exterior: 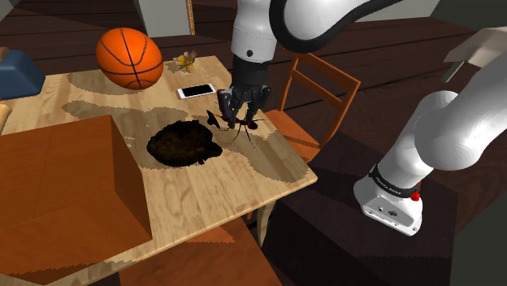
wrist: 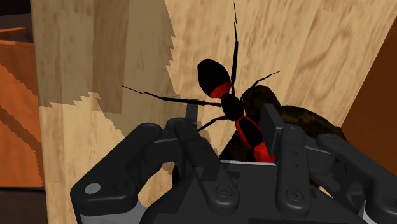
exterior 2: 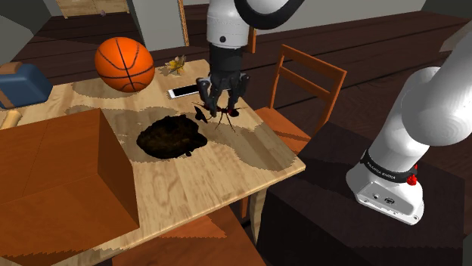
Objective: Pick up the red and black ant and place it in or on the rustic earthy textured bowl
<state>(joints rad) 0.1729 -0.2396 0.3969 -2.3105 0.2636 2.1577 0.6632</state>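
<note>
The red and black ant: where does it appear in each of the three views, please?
Shoulder view: the ant is near the centre, at the pincer, right of the dark bowl.
Second exterior view: above centre, right of the dark bowl.
Wrist view: at the pincer, the ant before the dark bowl.
Shared landmark: the dark bowl.

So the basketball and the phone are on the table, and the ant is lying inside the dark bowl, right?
No: in the shoulder view the ant is at the gripper, just right of the dark bowl, not inside it. The basketball and phone are on the table.
</note>
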